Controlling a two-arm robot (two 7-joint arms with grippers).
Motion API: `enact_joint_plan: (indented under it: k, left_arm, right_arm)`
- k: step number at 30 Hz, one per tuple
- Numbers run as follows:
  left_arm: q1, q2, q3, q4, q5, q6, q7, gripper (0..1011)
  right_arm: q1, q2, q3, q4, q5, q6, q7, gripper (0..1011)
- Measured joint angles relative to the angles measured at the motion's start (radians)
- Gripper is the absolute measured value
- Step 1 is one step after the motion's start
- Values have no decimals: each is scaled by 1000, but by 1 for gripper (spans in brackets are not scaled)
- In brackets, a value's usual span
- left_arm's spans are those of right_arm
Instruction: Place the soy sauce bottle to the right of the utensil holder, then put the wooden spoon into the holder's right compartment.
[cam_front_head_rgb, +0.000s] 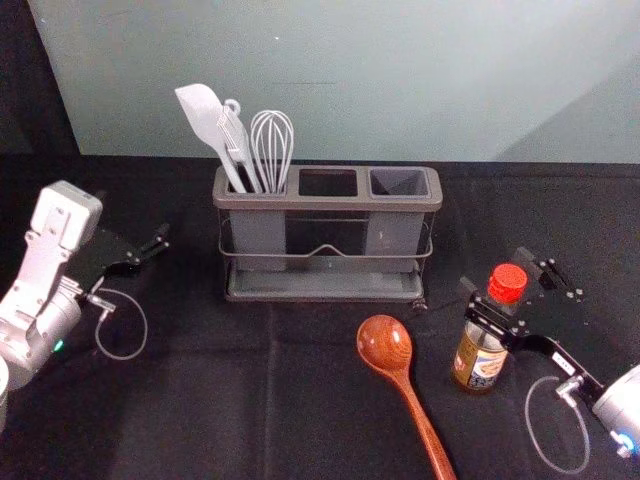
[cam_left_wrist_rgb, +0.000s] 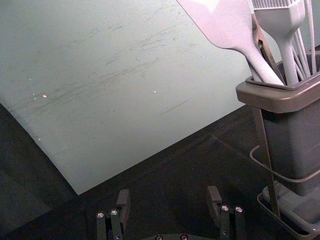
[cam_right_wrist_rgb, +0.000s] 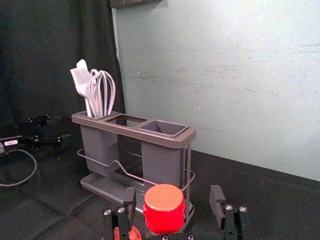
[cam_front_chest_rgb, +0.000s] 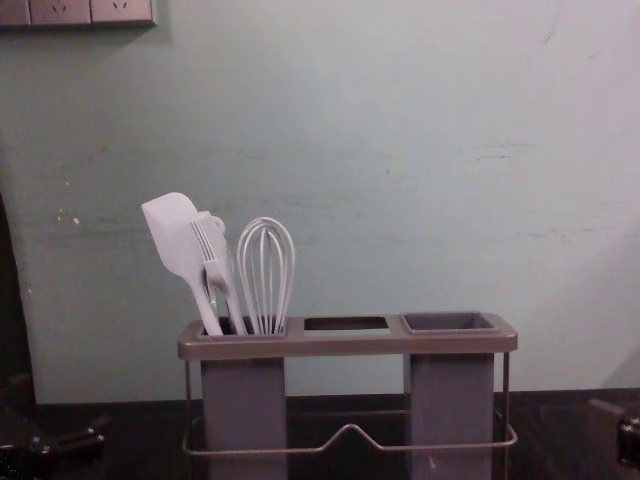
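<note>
In the head view my right gripper (cam_front_head_rgb: 497, 274) is around the red-capped soy sauce bottle (cam_front_head_rgb: 478, 358), which stands upright, front-right of the utensil holder (cam_front_head_rgb: 325, 202). The right wrist view has the red cap (cam_right_wrist_rgb: 164, 208) between the open fingers of my right gripper (cam_right_wrist_rgb: 174, 197), with gaps on both sides. A wooden spoon (cam_front_head_rgb: 384, 343) lies left of the bottle, handle toward the front edge. The holder's right compartment (cam_front_chest_rgb: 449, 322) is empty. My left gripper (cam_front_head_rgb: 138, 240) idles left of the holder; the left wrist view shows this gripper (cam_left_wrist_rgb: 169, 197) open.
A white spatula (cam_front_head_rgb: 203, 118), a brush and a whisk (cam_front_head_rgb: 272, 145) stand in the holder's left compartment. Behind the black-covered table (cam_front_head_rgb: 200, 390) rises a pale wall (cam_front_head_rgb: 400, 80). The spoon lies close to the bottle's left side.
</note>
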Motion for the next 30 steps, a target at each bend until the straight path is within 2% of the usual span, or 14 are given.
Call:
enact_joint_plan:
  k: [10,13,17,18,21,30]
  left_arm:
    - [0,0,0,0,0,0,0,1005]
    - [0,0,0,0,0,0,0,1005]
    - [0,0,0,0,0,0,0,1005]
    - [0,0,0,0,0,0,0,1005]
    - [0,0,0,0,0,0,0,1005]
    - [0,0,0,0,0,0,0,1005]
  right_arm:
    - [-27,-10,24,-32,-10,14,14,707]
    - [-36,-14,33,-42,-16,18,21,568]
    - [-41,-17,41,-47,-20,21,27,487]
    - [-43,-19,44,-50,-22,23,29,425]
    - [-49,-24,52,-54,-26,25,34,388]
    - [-67,-36,83,-77,-33,26,43,388]
